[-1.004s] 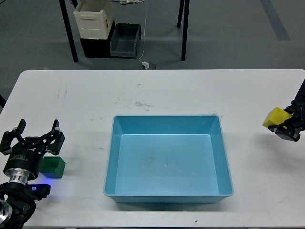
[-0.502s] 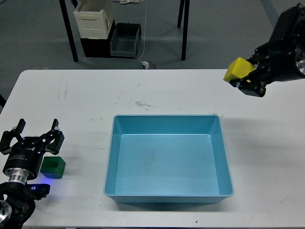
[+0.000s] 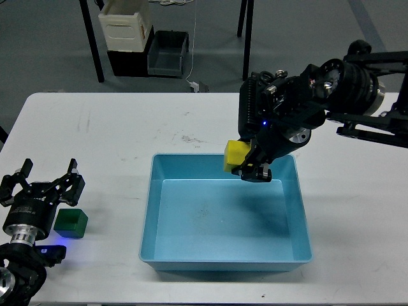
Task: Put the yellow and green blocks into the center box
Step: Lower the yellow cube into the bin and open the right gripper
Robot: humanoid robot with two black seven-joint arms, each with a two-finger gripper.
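Observation:
My right gripper is shut on the yellow block and holds it in the air over the far edge of the blue box at the table's centre. The box is empty inside. The green block lies on the white table at the near left. My left gripper is open, its fingers spread wide, just behind and to the left of the green block, not touching it.
The white table reaches to both edges of the view. Beyond its far edge, on the floor, stand a cream container, a grey bin and black table legs.
My right arm has swung left and down with the yellow block, from above the table's right part to above the box's far edge. The left arm and green block have not moved.

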